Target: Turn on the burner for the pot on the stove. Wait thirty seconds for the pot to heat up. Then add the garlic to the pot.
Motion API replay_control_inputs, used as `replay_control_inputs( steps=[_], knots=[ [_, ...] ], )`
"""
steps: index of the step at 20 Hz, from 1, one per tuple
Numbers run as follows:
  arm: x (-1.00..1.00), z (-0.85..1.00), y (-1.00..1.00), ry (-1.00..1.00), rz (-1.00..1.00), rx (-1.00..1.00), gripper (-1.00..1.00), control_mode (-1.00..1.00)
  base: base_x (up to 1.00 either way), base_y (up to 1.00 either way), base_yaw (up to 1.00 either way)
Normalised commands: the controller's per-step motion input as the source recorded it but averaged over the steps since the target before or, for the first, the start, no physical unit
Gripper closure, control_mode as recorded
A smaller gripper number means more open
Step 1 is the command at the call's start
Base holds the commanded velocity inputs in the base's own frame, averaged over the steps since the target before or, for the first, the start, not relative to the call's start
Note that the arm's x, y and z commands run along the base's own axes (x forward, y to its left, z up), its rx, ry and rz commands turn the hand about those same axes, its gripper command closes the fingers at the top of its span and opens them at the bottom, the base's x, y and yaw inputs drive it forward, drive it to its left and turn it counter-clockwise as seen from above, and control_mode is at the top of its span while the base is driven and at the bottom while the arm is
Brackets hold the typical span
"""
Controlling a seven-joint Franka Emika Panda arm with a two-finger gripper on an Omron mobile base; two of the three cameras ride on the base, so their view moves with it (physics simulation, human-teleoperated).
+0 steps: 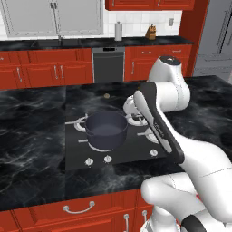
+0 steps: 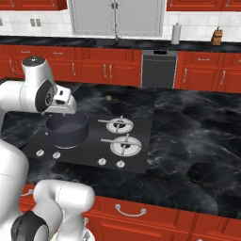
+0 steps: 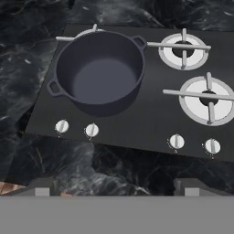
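hovering with jaws wide, gripper (image 3: 116,186) holds nothing; garlic (image 1: 106,95), beyond stove's (image 1: 136,145) far edge, looks light, firm: pinch its sides.

My pot (image 3: 98,68) sits on the left front burner of the stove (image 3: 146,114), knobs (image 3: 91,130) before it. The garlic (image 1: 106,95) lies on the worktop (image 1: 31,131) behind the stove.

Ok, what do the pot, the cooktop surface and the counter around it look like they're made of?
Pot: likely metal with a matte dark grey-blue finish; thin even walls, two small side handles, no glare.
Cooktop: looks like black glass, flat and smooth, with silver knobs along its front edge.
Counter: seems polished dark stone, marble-like, judging by the pale veining; being rendered, that stays a guess.
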Motion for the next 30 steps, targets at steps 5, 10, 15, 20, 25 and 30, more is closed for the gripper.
replay_control_inputs(
  steps=[5,10,15,20,25,30],
  knots=[
    [-0.32,0.00,0.29,-0.04,0.02,0.00,-1.00,-1.00,0.00,0.00,0.00],
    [-0.09,0.00,0.03,-0.02,0.00,0.00,-1.00,-1.00,0.00,0.00,0.00],
    [0.00,0.00,0.00,0.00,0.00,0.00,-1.00,-1.00,0.00,0.00,0.00],
    [0.00,0.00,0.00,0.00,0.00,0.00,-1.00,-1.00,0.00,0.00,0.00],
    [0.00,0.00,0.00,0.00,0.00,0.00,-1.00,-1.00,0.00,0.00,0.00],
    [0.00,-0.01,0.01,0.00,0.00,0.00,-1.00,-1.00,0.00,0.00,0.00]
  ],
)
